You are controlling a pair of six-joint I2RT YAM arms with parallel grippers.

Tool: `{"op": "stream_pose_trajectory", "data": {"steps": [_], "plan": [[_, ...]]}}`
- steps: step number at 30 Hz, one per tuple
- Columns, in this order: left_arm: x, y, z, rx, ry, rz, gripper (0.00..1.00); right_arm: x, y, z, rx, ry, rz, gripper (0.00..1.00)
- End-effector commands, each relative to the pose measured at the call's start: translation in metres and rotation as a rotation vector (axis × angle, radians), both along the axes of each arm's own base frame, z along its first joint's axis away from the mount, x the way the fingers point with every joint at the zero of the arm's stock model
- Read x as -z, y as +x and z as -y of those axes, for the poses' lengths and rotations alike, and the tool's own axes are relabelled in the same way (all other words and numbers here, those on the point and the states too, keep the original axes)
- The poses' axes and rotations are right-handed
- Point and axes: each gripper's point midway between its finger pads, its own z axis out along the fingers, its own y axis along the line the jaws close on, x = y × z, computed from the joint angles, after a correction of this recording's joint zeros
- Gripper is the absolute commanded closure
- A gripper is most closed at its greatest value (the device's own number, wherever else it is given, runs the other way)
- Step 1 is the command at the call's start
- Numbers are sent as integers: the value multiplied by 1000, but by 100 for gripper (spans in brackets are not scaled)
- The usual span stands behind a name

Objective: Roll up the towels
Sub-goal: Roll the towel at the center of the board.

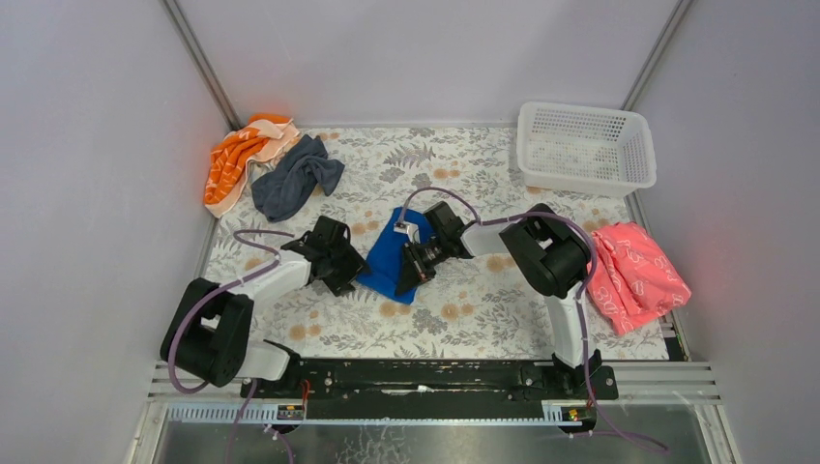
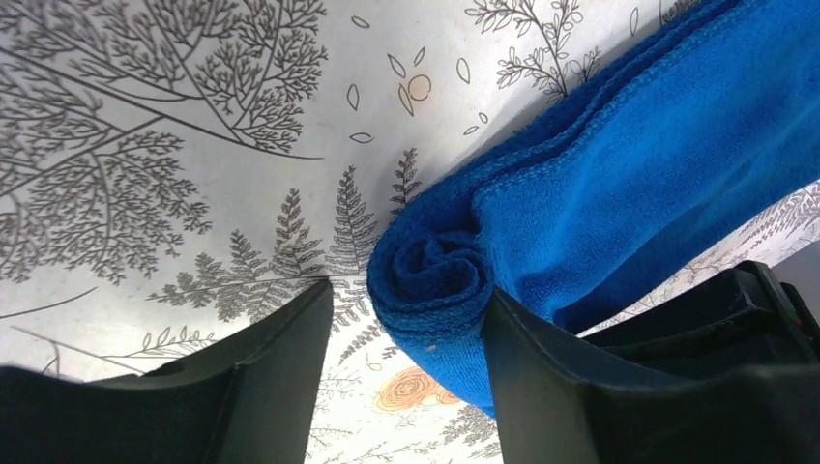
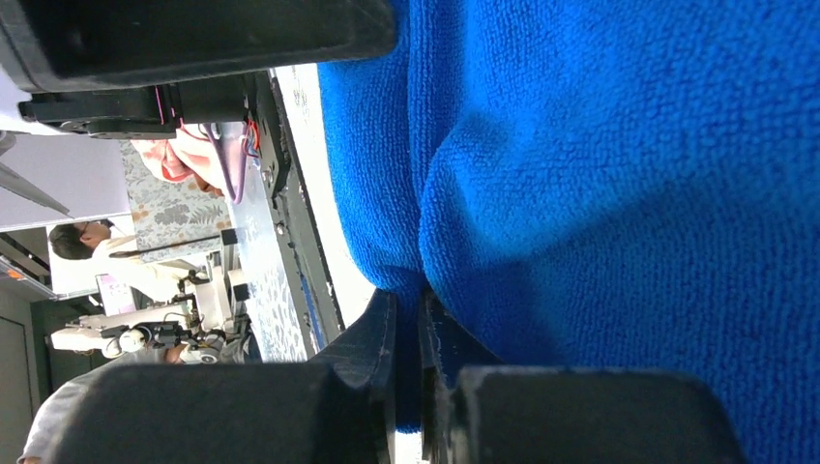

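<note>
**At mid-desk (image 1: 483,300), a blue towel (image 1: 387,256) part-rolled between two end effectors**

On the flower-patterned desk, seen from above, the blue towel lies at the centre with an arm at each side. The left end effector (image 1: 348,271) meets it from 9 o'clock and the right end effector (image 1: 406,275) from 3 o'clock.

The left wrist view shows one end of the towel wound into a tight spiral, with the rest lying in flat folded layers toward 2 o'clock. The left end effector is released, its fingers straddling the spiral. One finger (image 2: 541,377) touches the roll, while the other (image 2: 271,367) stands clear of it with bare desk between.

The right end effector is clenched — its two fingers (image 3: 372,358) are pressed almost together on a fold of the blue towel, which fills most of that wrist view.

The grey towel (image 1: 293,179) lies crumpled and unrolled at 10 o'clock from the blue one, touching an orange striped cloth (image 1: 237,159) in the far corner. A white basket (image 1: 580,174) stands at 2 o'clock, and a pink cloth (image 1: 636,271) lies at 3 o'clock by the desk's edge.
</note>
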Motion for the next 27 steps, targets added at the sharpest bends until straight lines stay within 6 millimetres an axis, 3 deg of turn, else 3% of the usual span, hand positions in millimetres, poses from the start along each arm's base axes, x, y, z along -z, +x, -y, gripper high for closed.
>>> {"op": "stream_pose_trajectory", "data": {"steps": [1, 4, 8, 13, 17, 19, 22, 27], "plan": [[14, 4, -1, -6, 28, -1, 47, 23, 12, 18, 69, -138, 62, 88], [23, 0, -3, -5, 42, -26, 54, 12, 15, 20, 70, -141, 129, 81], [29, -2, -6, 1, 59, -40, 64, -6, 16, 21, 64, -144, 270, 62], [31, -3, -7, 7, 66, -51, 67, -29, 20, 25, 44, -211, 557, 47], [30, -4, -7, 11, 71, -54, 67, -51, 22, 24, 32, -242, 791, 42], [30, -4, -7, 12, 71, -56, 67, -70, 21, 19, 28, -232, 906, 41], [30, -3, -7, 9, 70, -55, 67, -82, 14, 7, 10, -211, 1007, 37], [30, -3, -7, 12, 71, -60, 67, -71, 1, -12, -47, -206, 1053, 38]]}}
